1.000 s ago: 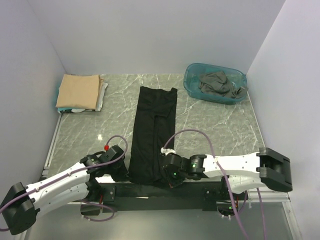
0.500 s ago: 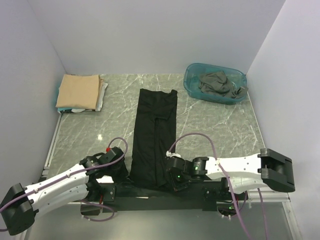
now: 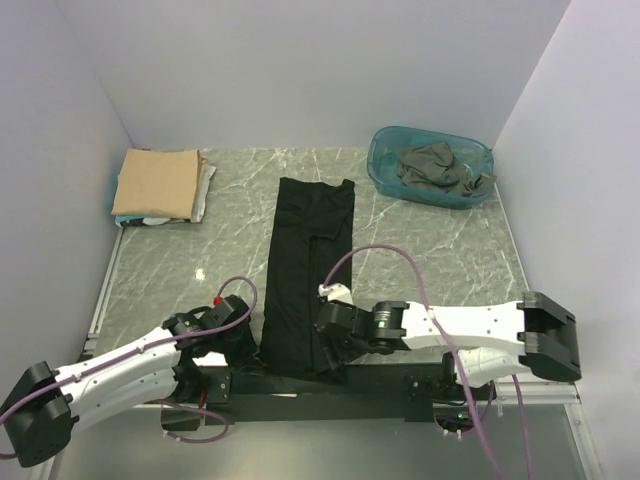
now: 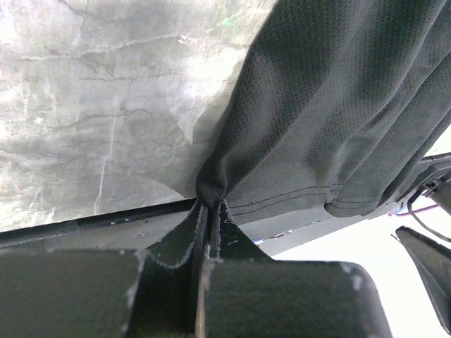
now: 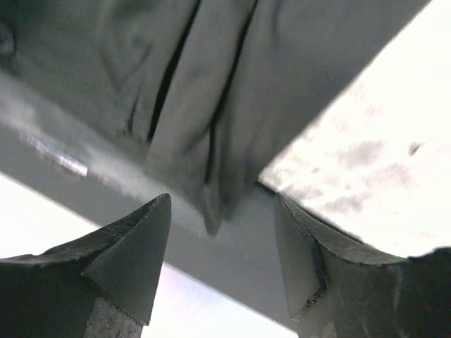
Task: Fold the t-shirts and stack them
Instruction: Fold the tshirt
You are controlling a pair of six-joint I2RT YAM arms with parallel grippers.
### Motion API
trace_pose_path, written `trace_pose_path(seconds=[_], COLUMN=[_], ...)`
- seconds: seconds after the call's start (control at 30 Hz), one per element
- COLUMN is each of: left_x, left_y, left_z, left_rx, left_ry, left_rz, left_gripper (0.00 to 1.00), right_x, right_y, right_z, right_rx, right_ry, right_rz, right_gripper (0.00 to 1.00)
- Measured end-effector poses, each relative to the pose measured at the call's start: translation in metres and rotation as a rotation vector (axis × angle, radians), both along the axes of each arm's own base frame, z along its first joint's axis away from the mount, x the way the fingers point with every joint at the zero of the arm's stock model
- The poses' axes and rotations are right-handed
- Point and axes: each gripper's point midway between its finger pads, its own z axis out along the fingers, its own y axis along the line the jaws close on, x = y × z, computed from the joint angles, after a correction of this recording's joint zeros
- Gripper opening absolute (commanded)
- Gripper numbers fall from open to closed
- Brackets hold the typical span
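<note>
A black t-shirt (image 3: 305, 265) lies as a long narrow strip down the middle of the table, its near end over the front edge. My left gripper (image 3: 254, 348) is shut on the near left hem corner; in the left wrist view the cloth (image 4: 338, 105) bunches into the closed fingertips (image 4: 210, 205). At the near right corner my right gripper (image 3: 327, 350) stands open. In its wrist view a loose fold of the shirt (image 5: 211, 84) hangs just beyond the parted fingers (image 5: 144, 239), untouched. A tan t-shirt (image 3: 157, 182) tops a folded stack at the far left.
A translucent teal tub (image 3: 384, 168) at the far right holds a crumpled dark grey t-shirt (image 3: 435, 165). Pale folded shirts (image 3: 204, 190) peek from under the tan one. A black rail (image 3: 300, 383) runs along the table's near edge. White walls close in the back and sides.
My right gripper has opened and let go of the shirt's near right corner, rising slightly. The left gripper has kept its grip and barely moved.
</note>
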Motion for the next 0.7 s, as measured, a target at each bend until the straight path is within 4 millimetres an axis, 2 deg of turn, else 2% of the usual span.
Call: trace_pose_path(seconds=[0.1,0.3,0.43,0.7], left_x=[0.001,0.002,0.003,0.003], left_y=[-0.001,-0.004,-0.006,-0.006], left_z=[0.000,-0.002,-0.002,-0.002], left_rx=[-0.001,-0.008,-0.013,-0.013], left_ry=[-0.002,-0.004,-0.004,-0.005], left_rz=[-0.002,-0.005,-0.008,-0.007], left_gripper=[0.01,0.01,0.01,0.01], right_x=[0.011,0.022,0.022,0.021], right_y=[0.004,-0.005,0.003,0.036], right_z=[-0.008,-0.037,-0.035,-0.021], right_rx=[-0.058,-0.214,-0.195,-0.079], right_ry=[-0.044,-0.080,-0.082,-0.077], right_rz=[0.019,0.060,0.089,0.137], right_gripper=[0.76,0.79,0.80,0.81])
